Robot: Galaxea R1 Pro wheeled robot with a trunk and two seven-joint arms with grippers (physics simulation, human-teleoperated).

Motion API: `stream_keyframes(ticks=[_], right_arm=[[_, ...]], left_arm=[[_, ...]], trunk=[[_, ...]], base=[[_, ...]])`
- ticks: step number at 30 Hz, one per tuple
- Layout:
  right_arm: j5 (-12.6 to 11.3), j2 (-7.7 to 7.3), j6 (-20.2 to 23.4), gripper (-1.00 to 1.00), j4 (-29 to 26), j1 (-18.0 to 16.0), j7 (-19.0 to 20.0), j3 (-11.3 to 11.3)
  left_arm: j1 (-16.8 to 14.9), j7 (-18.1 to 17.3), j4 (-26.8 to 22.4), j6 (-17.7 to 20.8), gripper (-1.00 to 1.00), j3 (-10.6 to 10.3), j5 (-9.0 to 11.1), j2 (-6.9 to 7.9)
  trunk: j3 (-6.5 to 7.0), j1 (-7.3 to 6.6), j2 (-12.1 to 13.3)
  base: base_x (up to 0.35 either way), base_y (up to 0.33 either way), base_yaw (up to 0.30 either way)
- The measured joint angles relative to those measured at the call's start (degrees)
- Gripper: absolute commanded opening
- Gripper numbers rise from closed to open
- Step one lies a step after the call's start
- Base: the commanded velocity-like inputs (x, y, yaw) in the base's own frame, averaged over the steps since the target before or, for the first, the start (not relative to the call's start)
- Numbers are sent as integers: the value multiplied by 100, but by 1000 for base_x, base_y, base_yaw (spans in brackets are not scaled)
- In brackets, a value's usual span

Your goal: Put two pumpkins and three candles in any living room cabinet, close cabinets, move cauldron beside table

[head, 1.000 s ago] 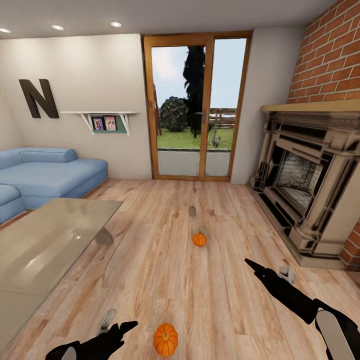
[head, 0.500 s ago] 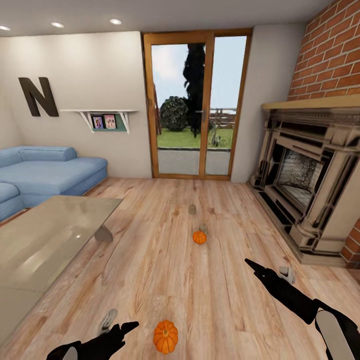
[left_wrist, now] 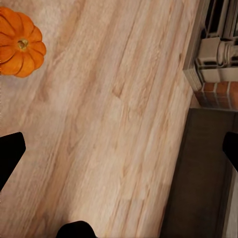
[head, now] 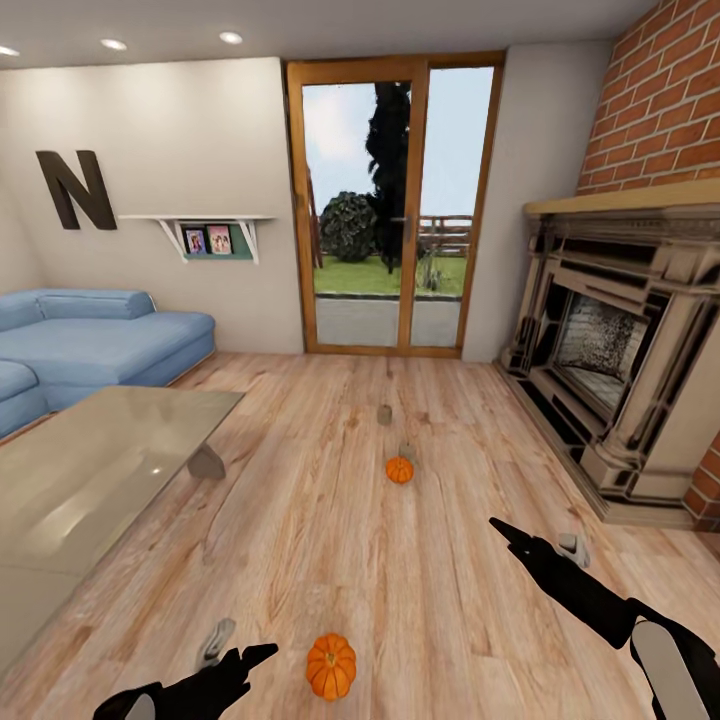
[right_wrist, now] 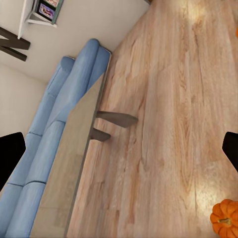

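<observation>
Pumpkins unmoved on the floor; view has tilted down slightly since 0.5 s ago. Tabletop [head: 90, 480] far left of left pincer [head: 262, 653], which is spread, empty. Larger pumpkin [head: 331, 666] just right of it. Small pumpkin [head: 399, 470] beyond, between pincers. Right pincer [head: 503, 527] spread.
</observation>
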Motion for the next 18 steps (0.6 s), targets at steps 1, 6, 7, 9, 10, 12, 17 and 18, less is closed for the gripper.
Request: stream_keyframes(ticks=[1, 6, 7, 9, 10, 12, 17, 18], right_arm=[[0, 0, 0, 100, -1, 0, 0, 0], [3, -1, 0, 100, 5, 0, -5, 0], [3, -1, 0, 100, 3, 0, -3, 0], [0, -1, 2, 100, 0, 0, -1, 0], [-1, -1, 3, 100, -1, 0, -1, 0], [1, -1, 2, 100, 2, 0, 0, 0], [-1, -1, 5, 100, 5, 0, 0, 0], [-1, -1, 6, 100, 6, 0, 0, 0]], left_arm=[[0, 1, 0, 0, 100, 0, -1, 0], [-1, -4, 0, 0, 100, 1, 2, 0], [-1, -5, 0, -1, 100, 0, 6, 1], [-2, -3, 0, -1, 100, -1, 1, 0], [-3, -4, 0, -1, 100, -1, 0, 0], [-3, -4, 0, 1, 100, -3, 4, 4], [-3, -2, -2, 0, 100, -1, 2, -3], [-3, 0, -2, -1, 100, -1, -1, -4]], trunk=[[-18, 22, -40], [-108, 132, -241], [-126, 154, -281], [-162, 198, -361], [-180, 220, -401], [-215, 264, -481], [-305, 374, -682], [-323, 395, -722]], base=[[0, 0, 0], [0, 0, 0], [0, 0, 0], [0, 0, 0], [0, 0, 0], [0, 0, 0], [0, 0, 0], [0, 0, 0]])
